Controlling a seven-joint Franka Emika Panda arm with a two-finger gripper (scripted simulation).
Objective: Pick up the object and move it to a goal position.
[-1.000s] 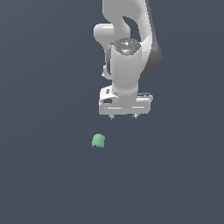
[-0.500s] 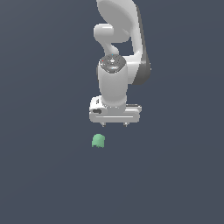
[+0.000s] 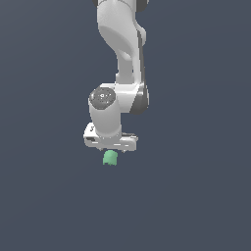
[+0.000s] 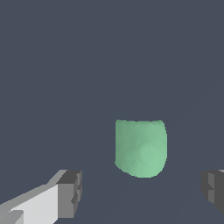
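Note:
The object is a tiny mint-green lump [image 3: 110,158] lying on the dark grey floor. My white gripper [image 3: 112,148] hangs just above it, with the lump's upper edge in full view below the hand. In the wrist view the lump [image 4: 141,148] lies in line with the gap between my two fingers but beyond their tips, one dark fingertip [image 4: 70,193] on one side and the other fingertip [image 4: 213,189] at the frame's edge. The jaws stand wide apart and hold nothing.
The dark grey floor [image 3: 196,196] spreads flat all around. The white arm [image 3: 120,44] rises from the gripper to the top of the exterior view. No goal marker shows in either view.
The arm has swung toward the exterior view's left and come down, from up and to the right of the lump to directly above it. The lump has not moved.

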